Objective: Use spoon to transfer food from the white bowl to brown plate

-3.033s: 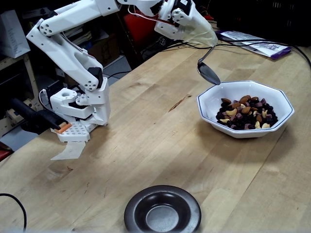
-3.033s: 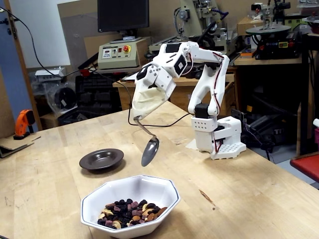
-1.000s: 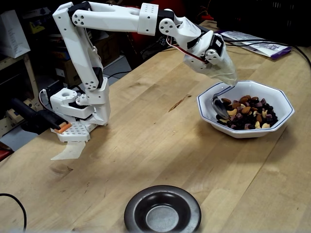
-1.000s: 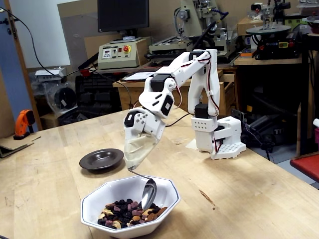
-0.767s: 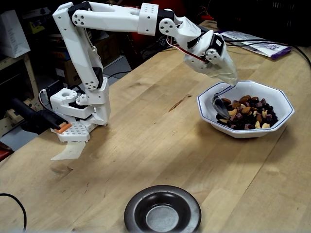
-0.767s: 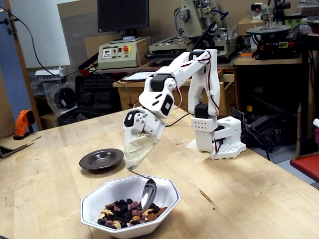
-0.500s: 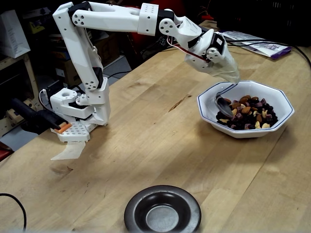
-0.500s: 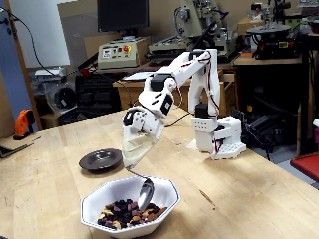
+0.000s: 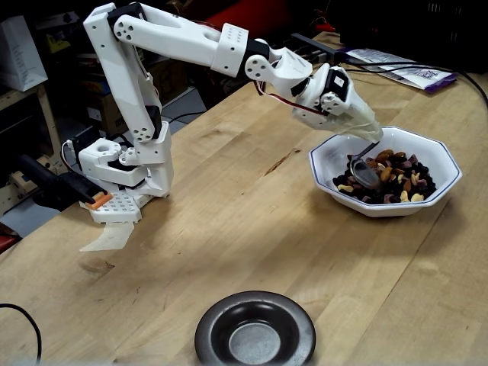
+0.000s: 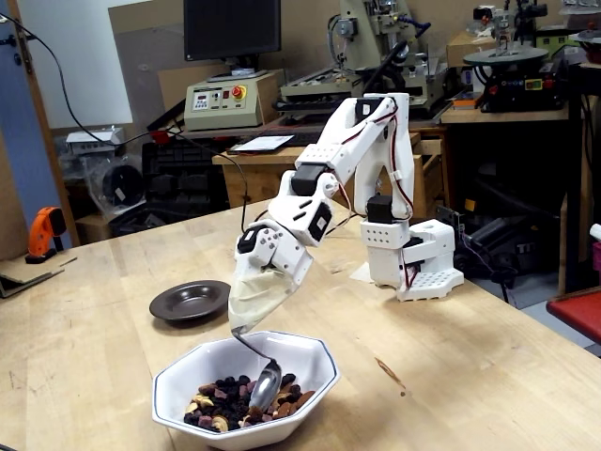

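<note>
No readable text, brand, number or sign in either fixed view. Printed paper sheet (image 9: 396,67) at 2 o'clock of the table carries print too small and blurred to read; control box (image 10: 222,100) panel markings also illegible.

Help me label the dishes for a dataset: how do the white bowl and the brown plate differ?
The white bowl is octagonal and deep, with a thin dark rim line; the brown plate is round, shallow and glossy dark. The bowl holds the food and the spoon; the plate is empty. The bowl looks wider. Both sit on the wooden table.
</note>
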`<state>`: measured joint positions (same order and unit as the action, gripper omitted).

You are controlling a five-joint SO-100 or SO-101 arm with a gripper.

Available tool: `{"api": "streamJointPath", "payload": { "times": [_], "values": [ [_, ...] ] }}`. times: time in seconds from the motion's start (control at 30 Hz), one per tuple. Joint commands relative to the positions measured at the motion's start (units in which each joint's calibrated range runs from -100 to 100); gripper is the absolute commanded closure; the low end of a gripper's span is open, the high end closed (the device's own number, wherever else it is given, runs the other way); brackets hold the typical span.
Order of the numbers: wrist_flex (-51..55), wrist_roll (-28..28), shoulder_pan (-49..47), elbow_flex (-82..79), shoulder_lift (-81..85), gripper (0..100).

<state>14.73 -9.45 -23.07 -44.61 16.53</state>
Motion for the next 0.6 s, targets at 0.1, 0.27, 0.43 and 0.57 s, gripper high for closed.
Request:
{"api": "streamJointPath", "payload": {
  "times": [0.1, 0.27, 0.43, 0.57],
  "values": [
    [-0.3, 0.2, 3.1, -2.1, 1.4, 95],
    [-0.3, 0.2, 3.6, -2.5, 1.4, 95],
    [-0.3, 0.2, 3.6, -2.5, 0.9, 95],
    [-0.3, 0.2, 3.6, -2.0, 0.8, 95]
  ]
}}
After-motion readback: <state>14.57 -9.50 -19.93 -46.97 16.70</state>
